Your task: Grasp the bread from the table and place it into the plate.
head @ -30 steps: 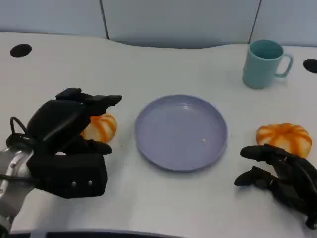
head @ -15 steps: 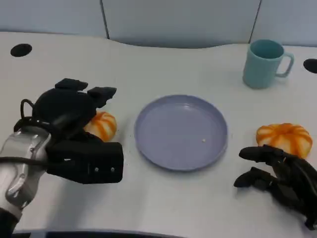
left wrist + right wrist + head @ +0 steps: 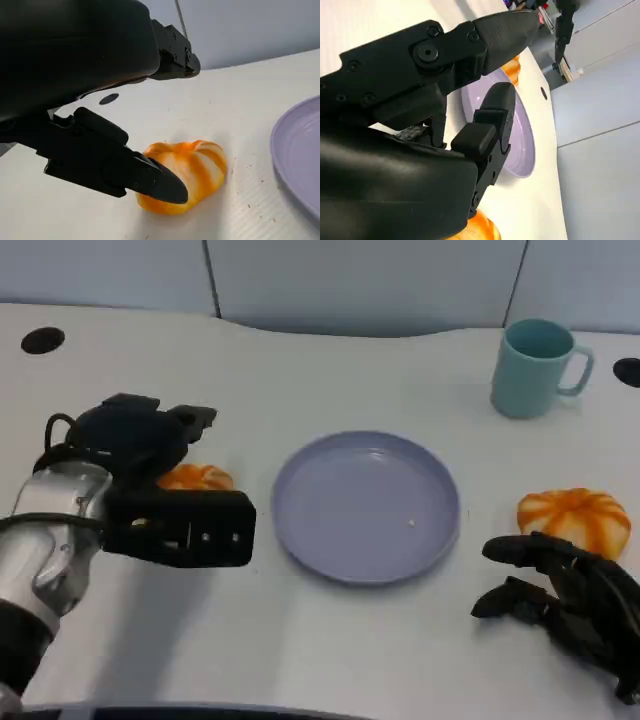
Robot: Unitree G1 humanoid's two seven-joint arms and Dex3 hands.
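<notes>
Bread: two orange-striped loaves lie on the tabletop (image 3: 300, 370). The left bread (image 3: 197, 477) sits just left of the plate (image 3: 366, 506), partly under your left hand; the right bread (image 3: 574, 519) sits right of the plate, just beyond your right hand.

Progress: nothing is in the plate. Your grasp on the left bread looks about to begin; closing, lifting, carrying and setting down are all left.

Left hand: your left hand (image 3: 150, 445) hangs over the left bread with fingers apart. In the wrist view one finger (image 3: 150, 180) crosses in front of the bread (image 3: 190, 170), the others arch above it. You hold nothing; whether that lower finger touches the loaf, you cannot tell.

Right hand: your right hand (image 3: 565, 595) rests low on the tabletop, fingers loosely spread, gripping nothing.

Orientation: the left bread is a squat rounded oval lying flat, its long axis running roughly left to right across the tabletop, stripes crossing over the top. No end stands out as a front.

Cup: a teal cup (image 3: 533, 368) stands well behind the plate.
</notes>
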